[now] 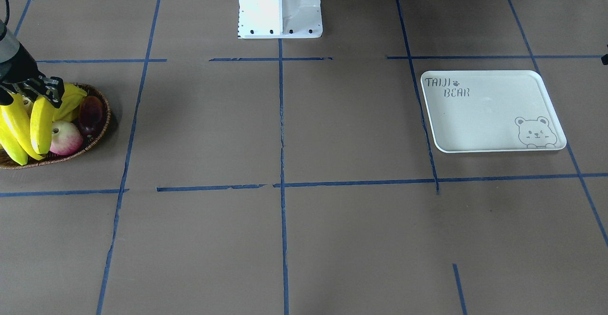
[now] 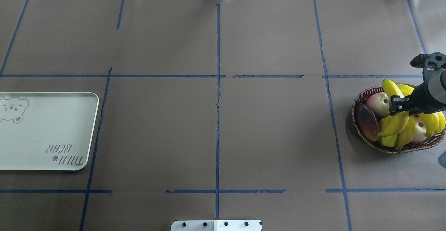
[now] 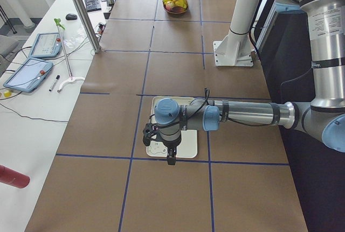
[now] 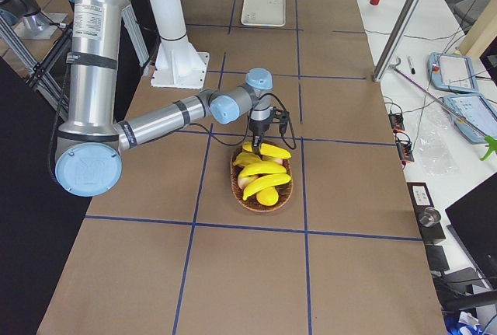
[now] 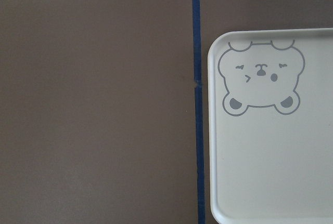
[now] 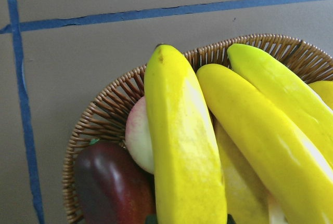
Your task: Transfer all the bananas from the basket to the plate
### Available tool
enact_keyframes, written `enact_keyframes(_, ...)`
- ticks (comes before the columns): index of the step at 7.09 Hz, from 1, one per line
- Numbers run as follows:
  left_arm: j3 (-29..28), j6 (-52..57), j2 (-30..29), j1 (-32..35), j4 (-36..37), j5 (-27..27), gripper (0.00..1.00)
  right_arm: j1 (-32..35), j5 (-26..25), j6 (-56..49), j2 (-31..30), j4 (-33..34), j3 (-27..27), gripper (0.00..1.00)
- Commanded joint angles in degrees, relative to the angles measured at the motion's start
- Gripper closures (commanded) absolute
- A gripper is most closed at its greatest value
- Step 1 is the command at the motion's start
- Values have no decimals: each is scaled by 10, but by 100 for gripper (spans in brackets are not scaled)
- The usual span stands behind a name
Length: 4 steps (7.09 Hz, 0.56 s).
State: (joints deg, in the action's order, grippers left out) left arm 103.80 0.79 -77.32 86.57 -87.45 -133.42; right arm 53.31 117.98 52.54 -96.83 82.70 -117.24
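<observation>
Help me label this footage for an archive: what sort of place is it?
Probably a robotics lab test bench: a paper-covered table gridded with blue tape, a robot arm mounted by a white pedestal, and teach pendants lying on the side bench.

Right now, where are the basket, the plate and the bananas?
Basket [image 6: 106,112]: right wrist view, woven wall.
Plate [image 1: 484,115]: front-facing view, bare middle.
Bananas [image 4: 266,183]: right side view, middle of one.

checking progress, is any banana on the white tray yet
No, the plate lies bare in the front-facing view, and the bananas are across the table in the basket.
</observation>
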Motion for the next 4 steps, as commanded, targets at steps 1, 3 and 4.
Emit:
enact_keyframes(1, 0, 0, 0, -1, 0, 0, 0, 6, 5, 2, -5, 5, -54, 81)
enact_keyframes(3, 1, 0, -1, -1, -1, 0, 0, 3, 3, 22, 27, 0, -59, 79)
enact_keyframes(4, 2, 0, -7, -1, -1, 0, 0, 1, 5, 22, 62, 0, -57, 76)
